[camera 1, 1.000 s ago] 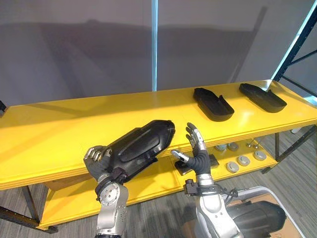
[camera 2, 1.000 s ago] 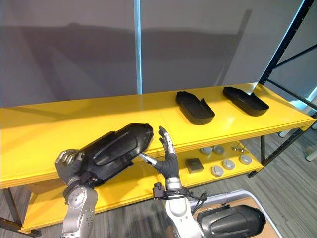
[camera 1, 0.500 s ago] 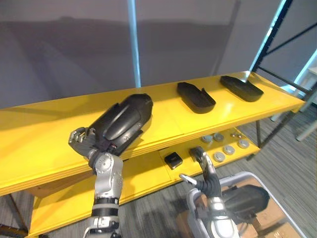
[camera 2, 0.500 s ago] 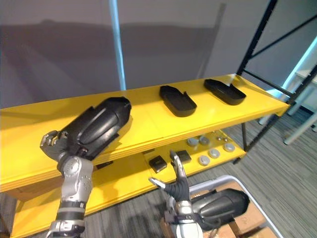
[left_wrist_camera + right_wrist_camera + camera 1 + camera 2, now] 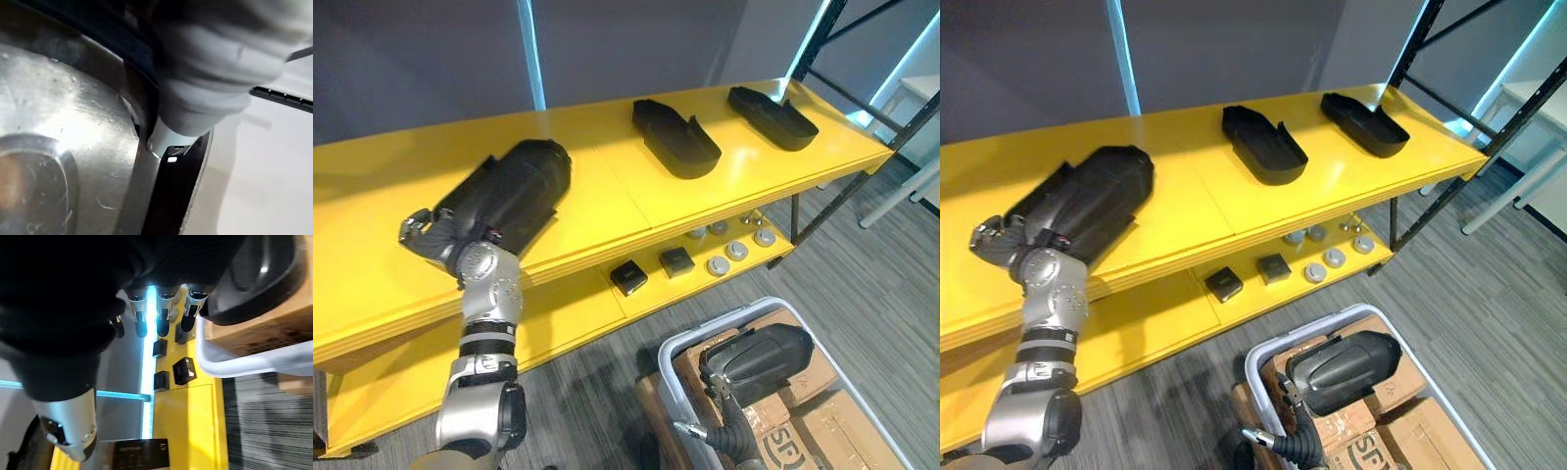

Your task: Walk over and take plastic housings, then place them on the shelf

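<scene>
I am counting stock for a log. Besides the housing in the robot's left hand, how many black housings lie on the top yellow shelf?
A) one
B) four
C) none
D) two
D: a middle housing and a far housing lie on the top shelf, apart from the held housing in the left hand.

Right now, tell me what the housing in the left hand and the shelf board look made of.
The housing, in the left hand: likely moulded plastic, black, semi-matte, with soft highlights on its curved shell. The shelf board: probably painted or laminated wood, glossy yellow; its layered front edge suggests plywood.
</scene>
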`<state>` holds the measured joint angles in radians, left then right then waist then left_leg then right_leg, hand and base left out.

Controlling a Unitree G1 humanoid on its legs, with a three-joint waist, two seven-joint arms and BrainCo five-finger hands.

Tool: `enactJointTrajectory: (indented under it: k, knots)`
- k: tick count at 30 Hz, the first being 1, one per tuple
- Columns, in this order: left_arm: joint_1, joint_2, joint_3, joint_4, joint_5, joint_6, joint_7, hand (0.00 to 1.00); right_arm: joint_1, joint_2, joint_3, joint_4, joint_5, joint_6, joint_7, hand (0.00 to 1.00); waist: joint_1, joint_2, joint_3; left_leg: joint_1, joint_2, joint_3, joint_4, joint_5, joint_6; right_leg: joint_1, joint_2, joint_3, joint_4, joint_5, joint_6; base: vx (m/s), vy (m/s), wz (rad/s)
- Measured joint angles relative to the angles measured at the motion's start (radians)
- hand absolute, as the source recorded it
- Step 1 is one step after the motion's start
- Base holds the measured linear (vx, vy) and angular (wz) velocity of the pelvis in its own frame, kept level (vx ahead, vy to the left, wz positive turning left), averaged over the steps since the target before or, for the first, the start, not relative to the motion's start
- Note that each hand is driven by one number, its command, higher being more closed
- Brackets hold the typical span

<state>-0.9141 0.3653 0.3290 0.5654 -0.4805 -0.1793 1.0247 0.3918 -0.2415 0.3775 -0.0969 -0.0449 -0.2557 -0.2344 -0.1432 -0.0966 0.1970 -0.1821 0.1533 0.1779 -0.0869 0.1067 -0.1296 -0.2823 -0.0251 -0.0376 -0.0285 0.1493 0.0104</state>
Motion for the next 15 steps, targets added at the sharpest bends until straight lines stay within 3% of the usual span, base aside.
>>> enactJointTrajectory:
  k: [4, 5, 10, 15]
  knots:
    - [-0.017, 0.05, 0.036, 0.017, -0.048, -0.031, 0.018, 1.0, -0.003, 0.0, 0.007, 0.004, 0.004, -0.002, -0.001, 0.0, 0.003, -0.002, 0.018, -0.003, 0.0, 0.012, 0.0, 0.002, 0.0, -0.006, 0.002, 0.009, -0.005, 0.001, -0.001, 0.05, 0.025, -0.08]
    - [-0.017, 0.058, 0.042, 0.018, -0.058, -0.052, 0.027, 0.0, -0.003, 0.0, 0.013, 0.008, 0.005, -0.003, -0.001, 0.0, 0.003, -0.002, 0.019, -0.005, 0.0, 0.013, 0.0, 0.002, -0.001, -0.007, 0.002, 0.012, -0.009, 0.001, -0.001, 0.06, 0.03, -0.08]
    - [-0.017, 0.06, 0.036, 0.017, -0.086, -0.103, 0.029, 0.0, -0.01, 0.001, 0.02, 0.039, 0.008, -0.006, -0.001, 0.0, 0.014, -0.002, 0.03, -0.006, 0.0, 0.014, 0.001, 0.003, 0.0, -0.006, 0.003, 0.017, -0.015, 0.001, -0.001, 0.03, 0.011, -0.03]
    - [0.058, -0.013, -0.028, -0.095, -0.032, -0.101, -0.001, 0.0, -0.04, 0.007, 0.037, 0.075, 0.04, -0.006, -0.001, 0.0, 0.015, -0.001, 0.037, -0.003, 0.0, 0.004, 0.001, 0.003, 0.0, 0.012, 0.001, 0.005, -0.02, -0.001, -0.001, -0.02, 0.014, 0.08]
